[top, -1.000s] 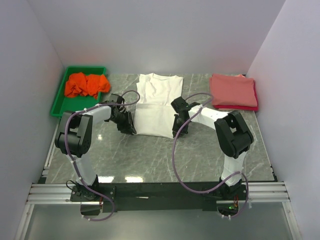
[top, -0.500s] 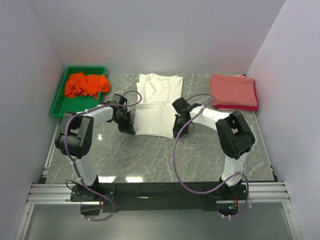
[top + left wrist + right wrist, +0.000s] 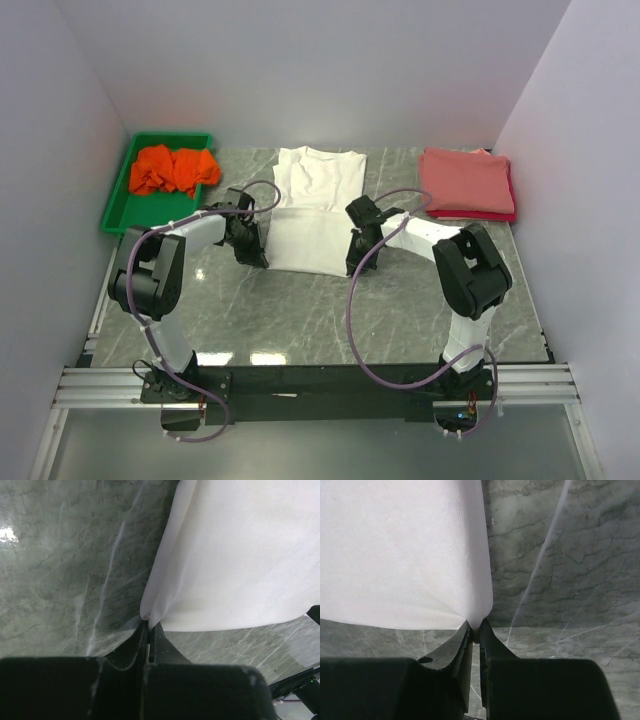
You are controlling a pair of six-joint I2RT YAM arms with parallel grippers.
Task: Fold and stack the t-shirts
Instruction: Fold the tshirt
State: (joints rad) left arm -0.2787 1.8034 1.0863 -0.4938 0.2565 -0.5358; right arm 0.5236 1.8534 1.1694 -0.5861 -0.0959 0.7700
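Note:
A white t-shirt (image 3: 312,215) lies lengthwise in the middle of the marble table, its collar at the far end; no print shows. My left gripper (image 3: 262,262) is shut on its near left corner, seen in the left wrist view (image 3: 149,624). My right gripper (image 3: 352,266) is shut on its near right corner, seen in the right wrist view (image 3: 476,629). The white cloth (image 3: 240,555) (image 3: 400,550) spreads away from both jaws, its near hem lifted slightly. An orange t-shirt (image 3: 172,168) lies crumpled in the tray. A folded salmon-pink t-shirt (image 3: 464,180) rests on a folded red one (image 3: 476,214) at the back right.
A green plastic tray (image 3: 116,208) stands at the back left by the wall. White walls close in the left, back and right sides. The table's near edge (image 3: 320,362) runs just above the arm bases. Purple cables loop from both arms over the table.
Both grippers have closed on the shirt's near corners. The other shirts have not moved.

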